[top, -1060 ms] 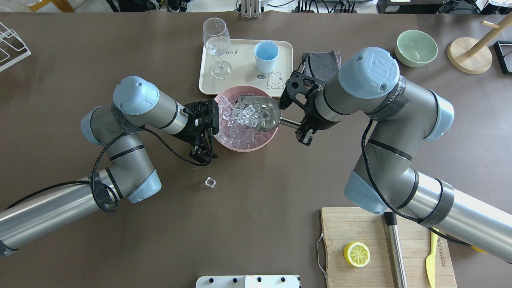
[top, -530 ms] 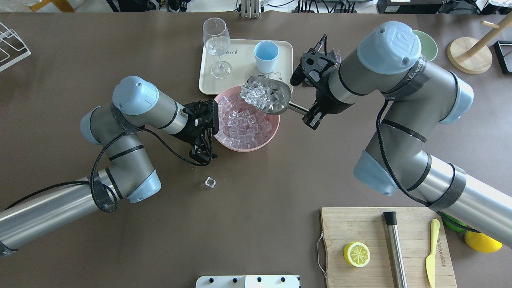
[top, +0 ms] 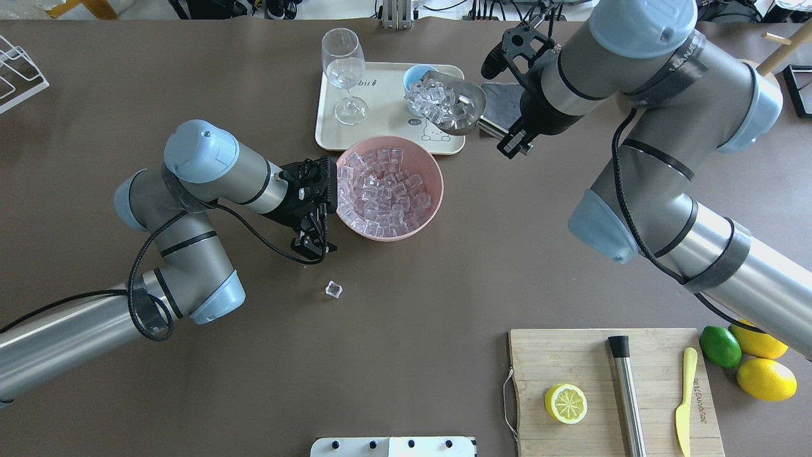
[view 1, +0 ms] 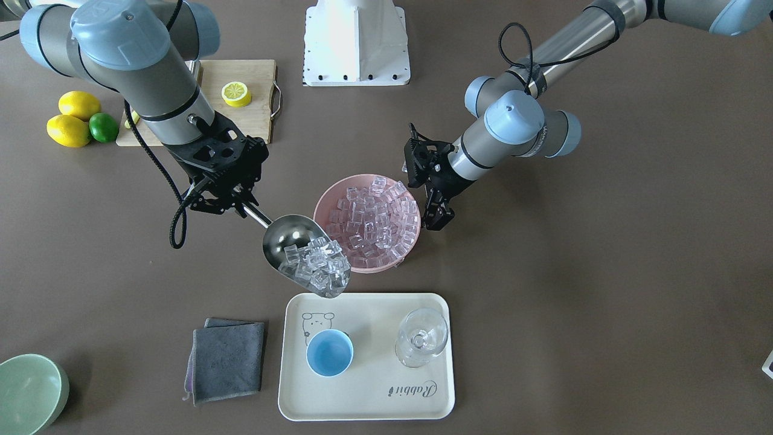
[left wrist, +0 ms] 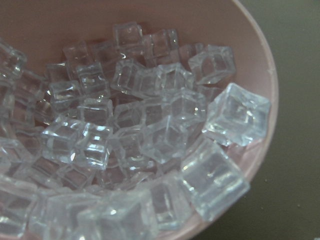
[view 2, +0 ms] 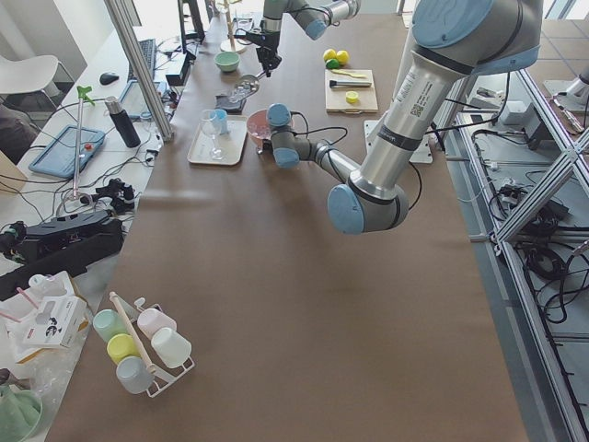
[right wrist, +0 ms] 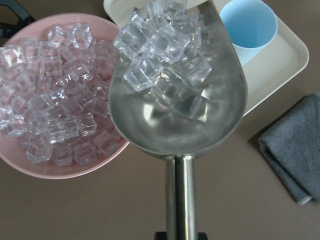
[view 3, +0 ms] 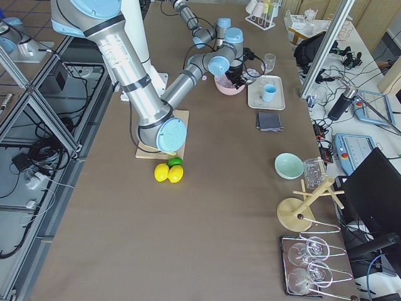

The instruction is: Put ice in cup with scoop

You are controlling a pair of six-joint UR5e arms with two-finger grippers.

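Observation:
My right gripper (top: pixel 509 138) is shut on the handle of the silver scoop (top: pixel 463 105). It holds the scoop in the air over the tray's near edge. The trough carries a heap of ice (top: pixel 436 101) and its mouth tilts toward the light-blue cup (view 1: pixel 329 353). In the right wrist view the scoop (right wrist: pixel 175 125) is just beside the cup (right wrist: pixel 248 22). More ice (top: pixel 384 190) fills the pink bowl (top: pixel 439 184). My left gripper (top: pixel 311 241) sits against the bowl's left side; its fingers look shut, holding nothing.
The cup stands on a cream tray (top: pixel 380 127) with a clear stemmed glass (top: pixel 343 70). One loose ice cube (top: pixel 333 290) lies on the table. A grey cloth (view 1: pixel 226 359) and a green bowl (view 1: pixel 27 393) lie beside the tray. A cutting board (top: pixel 609 355) lies near right.
My right arm lifted the loaded scoop out of the pink bowl and carried it away from the robot to beside the blue cup. My left arm drew back slightly to the left.

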